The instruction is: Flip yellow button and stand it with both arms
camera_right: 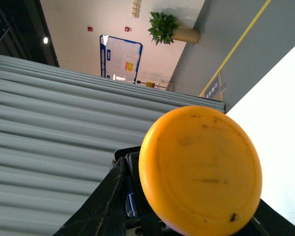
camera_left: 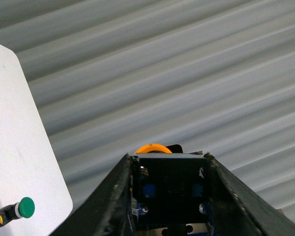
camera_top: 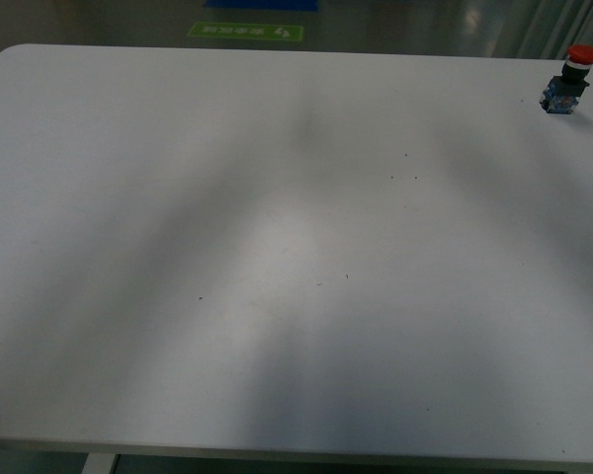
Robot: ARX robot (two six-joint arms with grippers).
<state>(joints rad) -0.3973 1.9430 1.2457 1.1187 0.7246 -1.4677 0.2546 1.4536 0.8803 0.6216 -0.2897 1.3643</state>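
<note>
Yellow button (camera_left: 169, 187): being held in the air between the left gripper (camera_left: 167, 158) fingers, beyond the tabletop (camera_top: 277, 247) edge.
Left gripper: clamping the button's contact block on both sides.
Right gripper (camera_right: 194, 196): flanking the orange cap, which is facing its camera; grip cannot be told.
Tabletop: carrying a red button (camera_top: 571, 79) at its far right corner and a green button (camera_left: 25, 207) near a rounded corner.

The yellow button (camera_right: 200, 169) is orange-yellow capped, the table (camera_top: 277, 247) white, the red-capped switch (camera_top: 571, 79) perhaps blue-bodied.
</note>
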